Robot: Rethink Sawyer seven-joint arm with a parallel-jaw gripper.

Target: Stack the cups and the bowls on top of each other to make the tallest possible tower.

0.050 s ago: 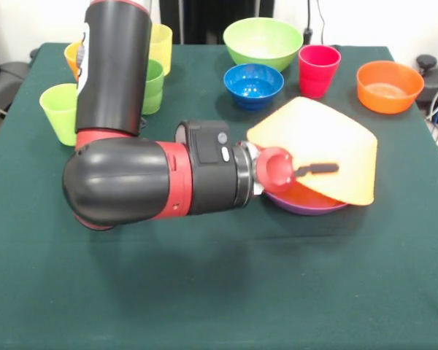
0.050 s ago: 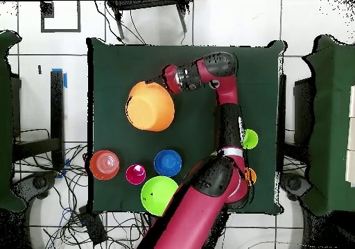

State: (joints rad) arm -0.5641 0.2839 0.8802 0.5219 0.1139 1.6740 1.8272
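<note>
While tilted on purple bowl [image 1: 306, 204], orange-yellow bowl [image 1: 317, 149] pinched by end effector [image 1: 315, 170], fingers closed on rim.

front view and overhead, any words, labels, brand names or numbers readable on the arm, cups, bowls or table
None can be read in either view.
Arm: a white patch on the upper black link and pale buttons on the wrist, too small to show any text.
Large orange bowl, cups, other bowls: plain colours, no print visible.
Table: plain green cloth, no marks.

Green-clothed table [image 1: 204, 292] — 4 bowls [image 1: 263, 41], 5 cups [image 1: 319, 70] directly on it
</note>
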